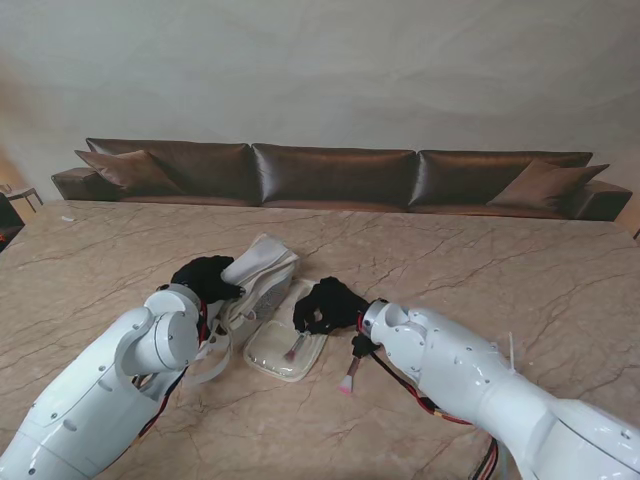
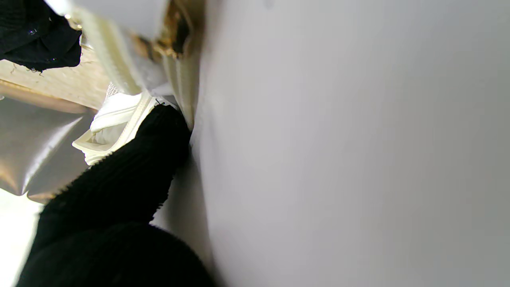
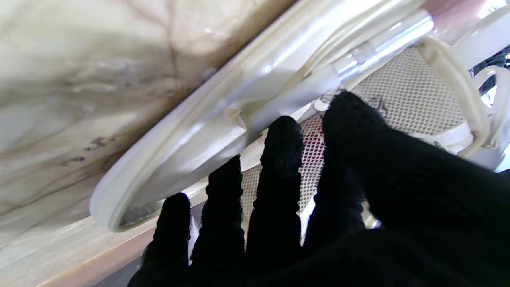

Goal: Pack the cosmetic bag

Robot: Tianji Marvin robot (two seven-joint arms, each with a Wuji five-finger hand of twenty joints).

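From the stand camera there is one cream cosmetics bag [image 1: 262, 290] lying open near the middle of the marble table [image 1: 480, 260], its upright half propped toward eleven o'clock and its clear flap [image 1: 285, 352] flat on the table toward five o'clock. Two black-gloved hands are on it: the left hand [image 1: 205, 277] clamps the upright half's edge from nine o'clock, and the right hand [image 1: 328, 305] hovers over the flap from three o'clock, fingers curled downward, though I cannot tell from here whether they grip anything. Two brushes show: one brush [image 1: 294, 347] lies in the flap, and one pink-tipped brush [image 1: 349, 379] lies on the table just beside the right forearm. One brown sofa [image 1: 340, 175] runs along the far wall. No writing is readable. Over to the left wrist camera: a gloved finger [image 2: 131, 167] presses against the bag's zipper edge [image 2: 181, 91], and gold zipper hardware [image 2: 169, 40] shows here, which the stand view does not reveal; the bag's pale wall fills most of the picture. Now the right wrist camera: four fingertips [image 3: 285, 135] are spread apart over white mesh lining [image 3: 406, 95] inside the bag, with a silver-handled tool [image 3: 382, 44] tucked along the clear rim, and the hand grips nothing.
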